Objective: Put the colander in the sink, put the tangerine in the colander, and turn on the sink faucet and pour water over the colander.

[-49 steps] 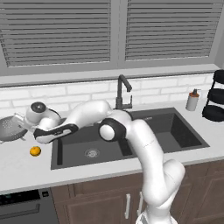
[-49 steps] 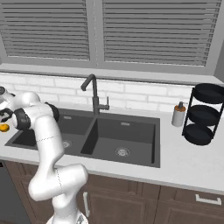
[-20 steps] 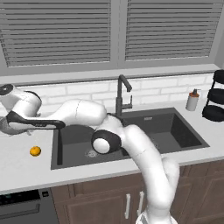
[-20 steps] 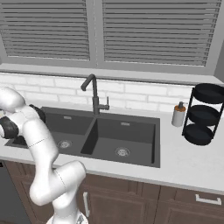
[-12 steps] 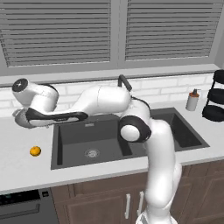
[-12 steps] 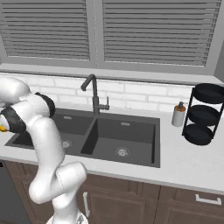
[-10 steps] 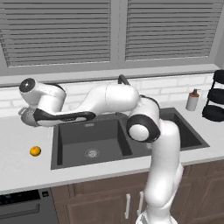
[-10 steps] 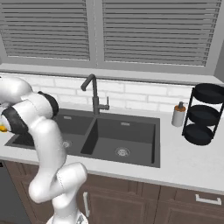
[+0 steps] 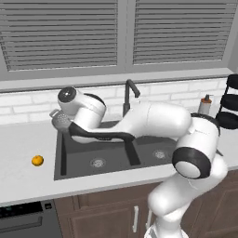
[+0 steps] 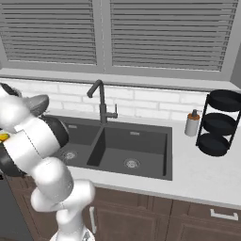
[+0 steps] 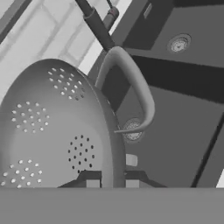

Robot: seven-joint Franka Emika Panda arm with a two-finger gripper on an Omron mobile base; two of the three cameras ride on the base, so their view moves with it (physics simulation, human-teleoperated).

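While the gripper (image 11: pixel 112 183) pinches the rim of the colander (image 11: pixel 52 131) between its two dark finger tips, jaws closed tight on the thin metal edge, the pierced bowl hangs tilted above the sink (image 11: pixel 175 100), with one looped side handle arching out over the basin below. In the left base view the colander (image 9: pixel 60 120) shows as a small grey bowl at the far left corner of the sink (image 9: pixel 111 158), just over the basin's back edge and partly hidden by the arm's hand. In the right base view the colander (image 10: pixel 35 104) peeks out behind the arm's upper link, raised above the left basin of the sink (image 10: pixel 136 146).

The tangerine (image 9: pixel 37 160) sits on the worktop (image 9: pixel 23 153) to the left of the sink, well apart from the colander and about midway between the worktop's back and front edges. The sink faucet (image 9: pixel 128 95) stands at the back edge of the sink, behind the divider between the two basins. A soap dispenser (image 10: pixel 191 123) stands on the worktop beyond the sink's right edge, beside a black tiered rack (image 10: pixel 221 123) near the worktop's right end.
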